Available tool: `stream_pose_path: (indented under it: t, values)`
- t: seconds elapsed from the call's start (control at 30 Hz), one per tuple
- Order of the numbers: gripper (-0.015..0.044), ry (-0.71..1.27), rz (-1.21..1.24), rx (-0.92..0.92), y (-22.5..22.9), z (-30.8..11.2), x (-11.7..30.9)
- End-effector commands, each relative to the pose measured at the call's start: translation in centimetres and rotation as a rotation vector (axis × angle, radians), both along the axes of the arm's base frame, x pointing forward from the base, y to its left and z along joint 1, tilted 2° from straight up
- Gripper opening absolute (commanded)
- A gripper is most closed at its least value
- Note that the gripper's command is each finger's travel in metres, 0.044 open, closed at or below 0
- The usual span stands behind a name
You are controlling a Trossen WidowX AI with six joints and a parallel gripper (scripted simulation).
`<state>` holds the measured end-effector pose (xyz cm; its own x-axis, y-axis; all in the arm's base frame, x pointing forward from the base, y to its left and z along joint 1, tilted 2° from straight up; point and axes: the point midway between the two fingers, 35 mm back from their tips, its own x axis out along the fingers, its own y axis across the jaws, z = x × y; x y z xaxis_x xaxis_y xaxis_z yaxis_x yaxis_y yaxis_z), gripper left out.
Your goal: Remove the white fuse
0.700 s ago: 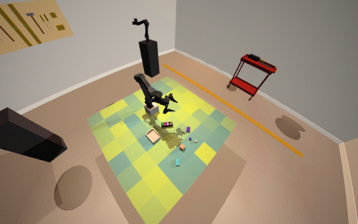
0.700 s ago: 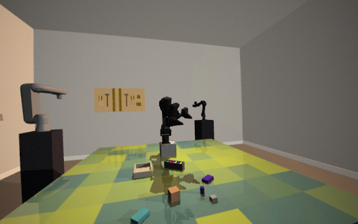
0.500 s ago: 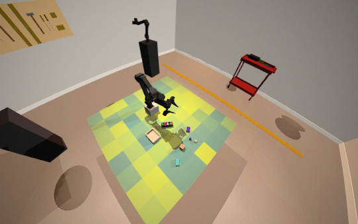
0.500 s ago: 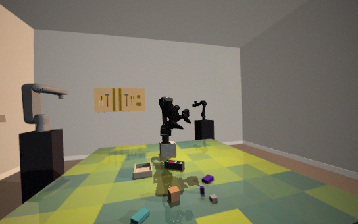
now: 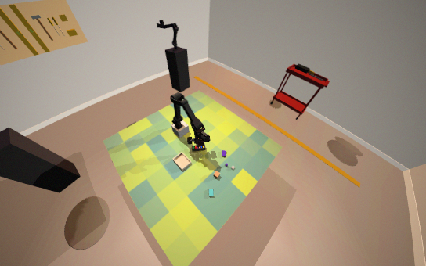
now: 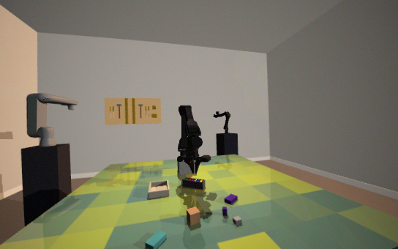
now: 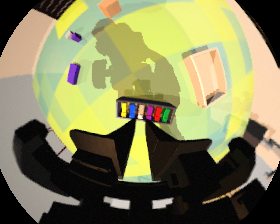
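Observation:
The dark fuse block (image 5: 198, 149) (image 6: 193, 185) (image 7: 146, 101) stands in front of the arm's base with a row of coloured fuses in it. The white fuse (image 7: 141, 111) is in the row between the blue fuse (image 7: 132, 110) and the purple fuse (image 7: 149, 112). My gripper (image 6: 196, 173) (image 7: 140, 121) points down above the block, its fingers a narrow gap apart with nothing between them. In the wrist view the fingertips appear at the block's near edge, in line with the white fuse. The tray (image 5: 178, 166) (image 6: 159, 193) (image 7: 193, 80) holds no fuse.
In the exterior view, the tray is left of the block. A purple block (image 5: 224, 153) (image 6: 230, 198) (image 7: 74, 74), a small purple piece (image 6: 224, 211), a pale cube (image 6: 237, 220), an orange block (image 5: 217, 174) (image 6: 193, 217) and a teal block (image 5: 211, 192) (image 6: 156, 239) lie farther from the base.

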<state>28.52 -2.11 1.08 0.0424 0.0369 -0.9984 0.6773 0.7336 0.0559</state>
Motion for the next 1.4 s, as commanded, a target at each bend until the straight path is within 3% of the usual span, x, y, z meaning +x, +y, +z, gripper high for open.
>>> stream_pose_path:
  t: [0.0,1.37]
  values:
    - [0.0065,0.044,-0.021,-0.026,0.1,-0.3,0.0]
    - [0.0065,0.044,-0.021,-0.026,0.2,-3.4,0.0]
